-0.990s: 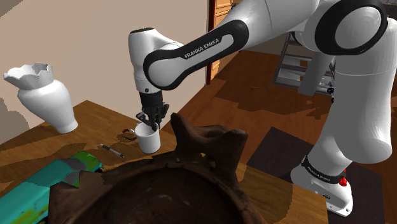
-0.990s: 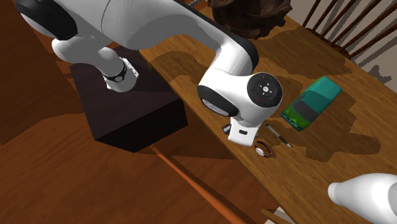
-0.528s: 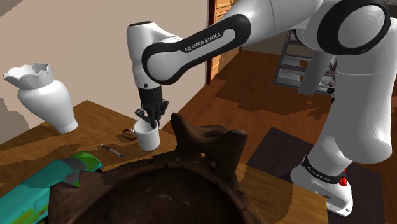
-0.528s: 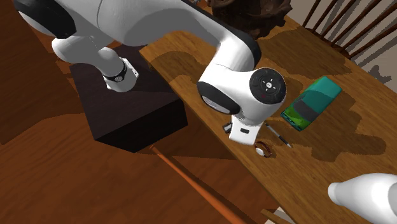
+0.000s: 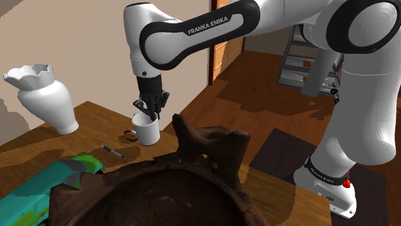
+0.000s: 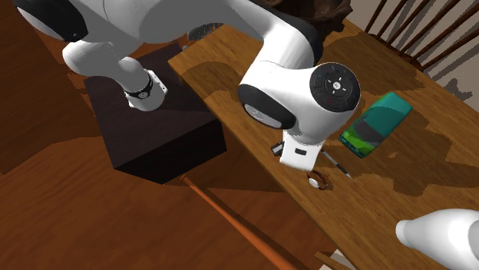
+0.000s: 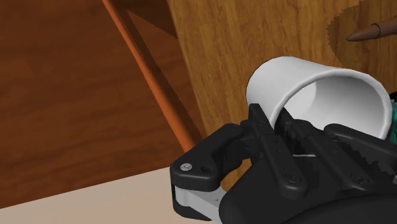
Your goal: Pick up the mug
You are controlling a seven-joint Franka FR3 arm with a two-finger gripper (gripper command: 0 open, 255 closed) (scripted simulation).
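Note:
A plain white mug (image 5: 146, 130) hangs a little above the wooden table (image 5: 90, 125), near its edge. My black gripper (image 5: 149, 113) comes down on it from above and is shut on its rim. In the wrist view one finger sits inside the mug (image 7: 318, 95) and the other outside, so the gripper (image 7: 280, 124) clasps the wall. The mug tilts slightly in the grip. In the second exterior view the arm's round wrist joint (image 6: 307, 96) covers the mug.
A white vase (image 5: 48, 103) lies at the shoulder view's left. A teal toy car (image 5: 45, 183), a pen (image 5: 114, 152) and a small ring-shaped thing (image 5: 130, 134) lie on the table. A big dark brown carved object (image 5: 180, 186) stands in the foreground.
The arm has risen and carried the mug up off the table, a little toward the shoulder view's left. The gripper stays shut on the rim.

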